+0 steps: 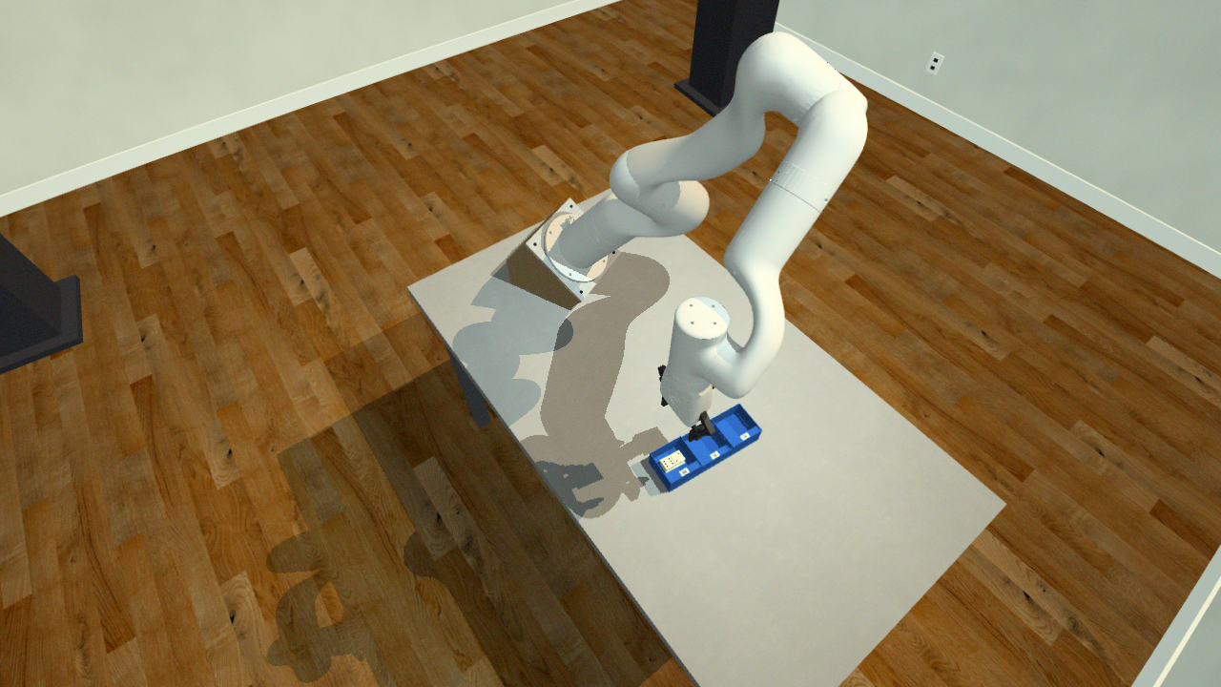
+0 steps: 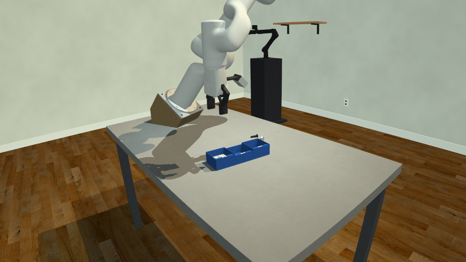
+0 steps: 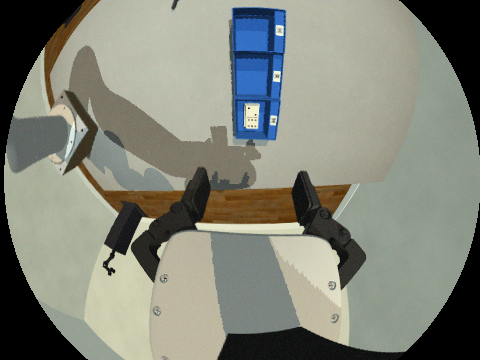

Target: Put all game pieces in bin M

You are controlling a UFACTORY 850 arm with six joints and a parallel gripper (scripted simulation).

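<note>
On the tabletop [image 1: 819, 530] [image 2: 276, 185] [image 3: 350, 90], a domino [image 1: 672, 461] [image 2: 219, 156] [image 3: 252, 116] lies inside the left one of three joined blue bins [image 1: 730, 450] [image 2: 236, 162] [image 3: 250, 75]. Just beyond the right bin sit a white die [image 2: 262, 138] and, near it, a black bolt [image 2: 254, 136] [image 3: 174, 4]. The wide-open gripper [image 1: 683, 408] [image 2: 217, 110] [image 3: 251, 179] hangs above, holding nothing.

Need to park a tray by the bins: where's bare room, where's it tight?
Widest bare patch: the label side of the blue bins, out to the table's edge. Crowded: the opposite side at the far end, with a white cube and black bolt.
</note>
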